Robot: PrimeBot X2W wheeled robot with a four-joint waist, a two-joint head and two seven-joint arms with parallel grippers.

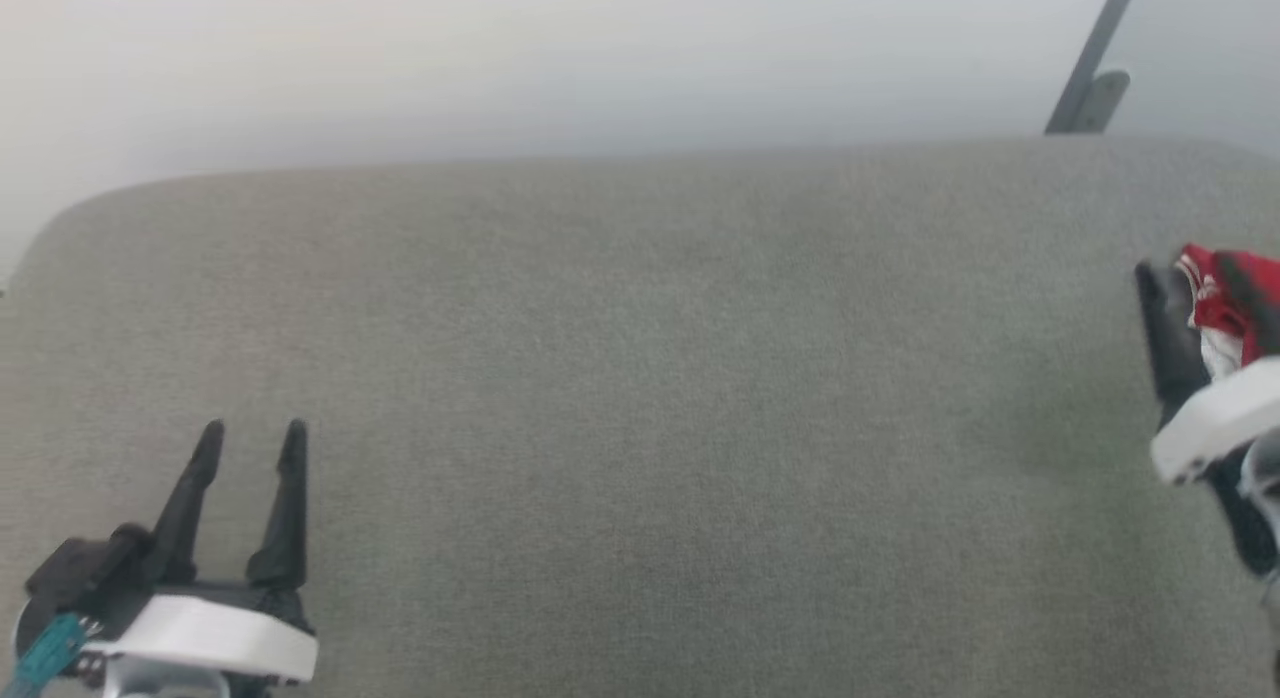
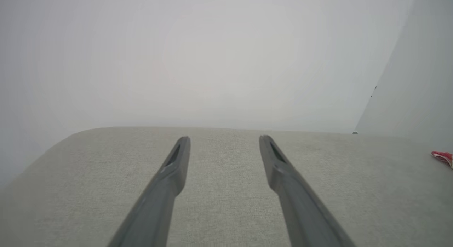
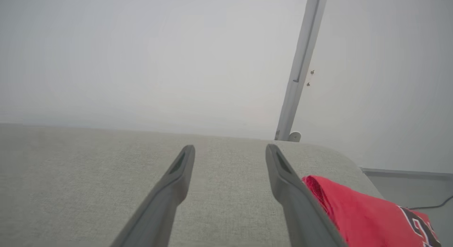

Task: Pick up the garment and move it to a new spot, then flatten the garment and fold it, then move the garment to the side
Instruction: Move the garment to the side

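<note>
1. Red garment (image 3: 361,218): folded into a bundle, lying at the right end of the grey padded surface (image 1: 640,378); already moved to the side.
2. Right gripper (image 3: 230,148): jaws spread, nothing between them; the garment sits just beside the outer face of one finger (seemingly drawing away from it).
3. Left gripper (image 1: 254,430): jaws spread, empty, well above the surface, well apart from the garment; probably held back now that the folding is done.

Left gripper (image 2: 224,139): two long dark grey fingers held wide apart above a pale grey-green woven upholstered surface (image 2: 88,176), whose far-left corner is rounded. Plain whitish wall (image 2: 212,63) behind. At the far right edge, a small scrap of red fabric (image 2: 442,156) lies on the surface; it is possibly a garment, but too little of it shows to be sure.
</note>
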